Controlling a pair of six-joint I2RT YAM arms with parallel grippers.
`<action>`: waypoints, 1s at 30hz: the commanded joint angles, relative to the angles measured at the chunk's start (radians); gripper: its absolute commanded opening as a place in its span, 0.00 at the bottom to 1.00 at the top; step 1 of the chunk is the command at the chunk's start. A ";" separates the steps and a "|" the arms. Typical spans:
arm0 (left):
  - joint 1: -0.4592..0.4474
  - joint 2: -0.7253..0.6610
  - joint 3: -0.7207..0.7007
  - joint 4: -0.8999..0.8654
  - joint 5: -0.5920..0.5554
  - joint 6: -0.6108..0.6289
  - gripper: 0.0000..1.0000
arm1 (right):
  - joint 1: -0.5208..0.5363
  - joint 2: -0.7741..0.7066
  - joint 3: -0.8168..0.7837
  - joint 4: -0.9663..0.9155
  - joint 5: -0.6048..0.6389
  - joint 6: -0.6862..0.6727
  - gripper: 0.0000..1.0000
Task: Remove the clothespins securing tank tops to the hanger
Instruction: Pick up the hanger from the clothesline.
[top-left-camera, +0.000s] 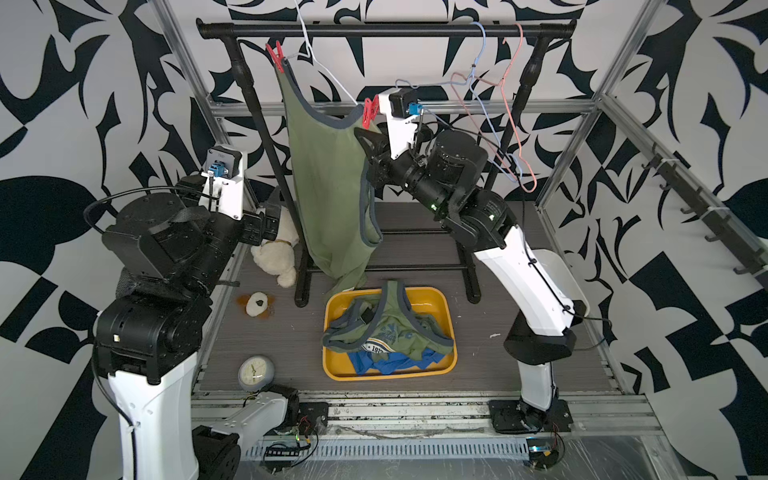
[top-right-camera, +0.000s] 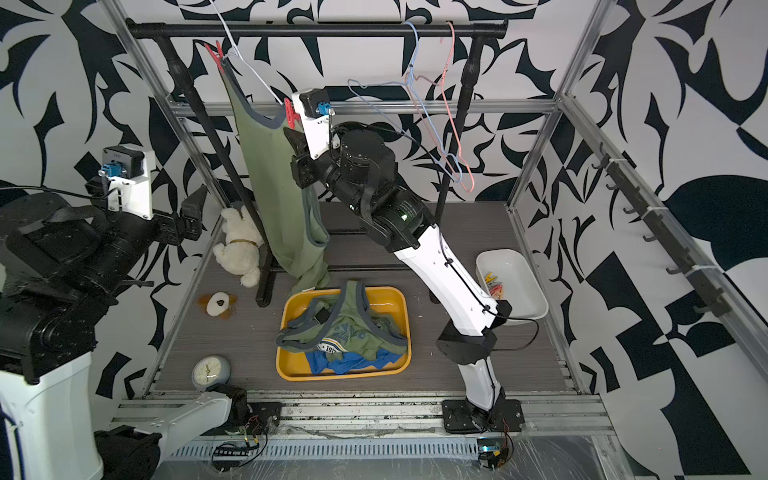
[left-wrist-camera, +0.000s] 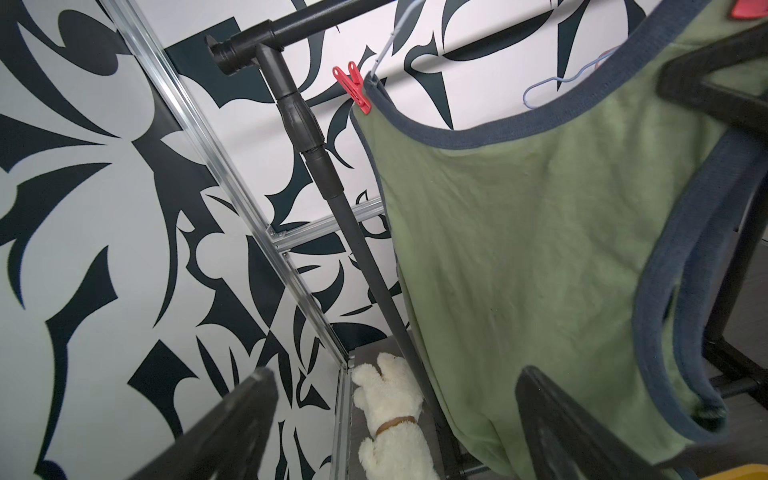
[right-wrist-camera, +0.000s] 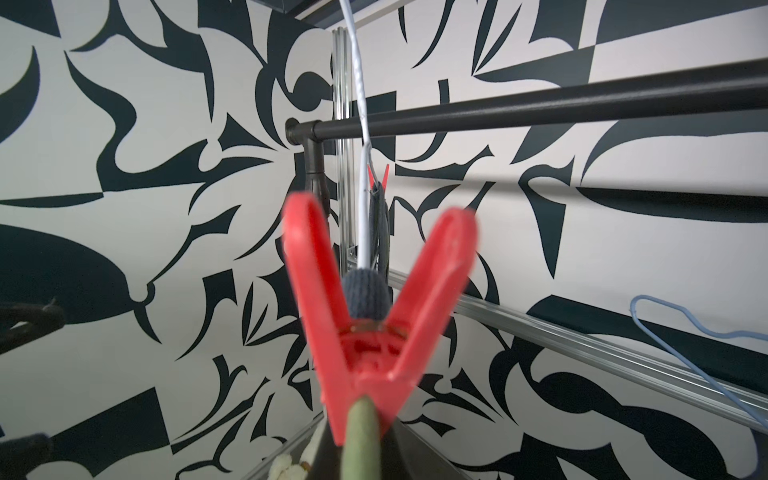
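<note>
Clothespins, red plastic, spring type, two clipped on the rack.

Item 1: clothespin (top-left-camera: 275, 55), on the higher shoulder of the hanging tank top (top-left-camera: 328, 187), beside the end of the black rail (top-left-camera: 386, 30). Its handles are splayed in a V, and it pins grey trim to the tilted white wire hanger (top-left-camera: 332, 78).

Item 2: second clothespin (top-left-camera: 371, 111), on the lower shoulder of the same top. In the right wrist view it fills the middle (blurred, very close), handles spread wide, with a knob of grey trim between them and green cloth under its nose.

Item 3: loose clothespins (top-right-camera: 494, 284), yellow and red, lying in the white bin (top-right-camera: 536, 299) at the desk's right side (count not legible).

Tank tops: the hung one is olive with grey edging, its hem draping toward the yellow tray (top-left-camera: 336, 361). A second olive top (top-left-camera: 386, 328) with blue print is crumpled in that tray over a bright blue one (top-left-camera: 390, 361).

Right gripper (top-left-camera: 365, 139): fingers pressed together just under the second clothespin, at the top's shoulder. The cloth is pinched, not the clip.

Left gripper (left-wrist-camera: 395, 374): fingers spread wide, holding nothing, facing the hung top's side, well apart from both clips.
</note>
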 joint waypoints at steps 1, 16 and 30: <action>0.005 -0.007 0.021 0.010 0.013 -0.004 0.94 | -0.004 -0.129 -0.026 0.073 -0.023 -0.021 0.00; 0.032 -0.047 0.055 -0.023 0.009 0.054 0.94 | -0.003 -0.417 -0.210 -0.036 -0.078 -0.027 0.00; 0.066 -0.090 -0.003 -0.049 0.086 0.064 0.95 | -0.003 -0.591 -0.176 -0.151 -0.176 0.005 0.00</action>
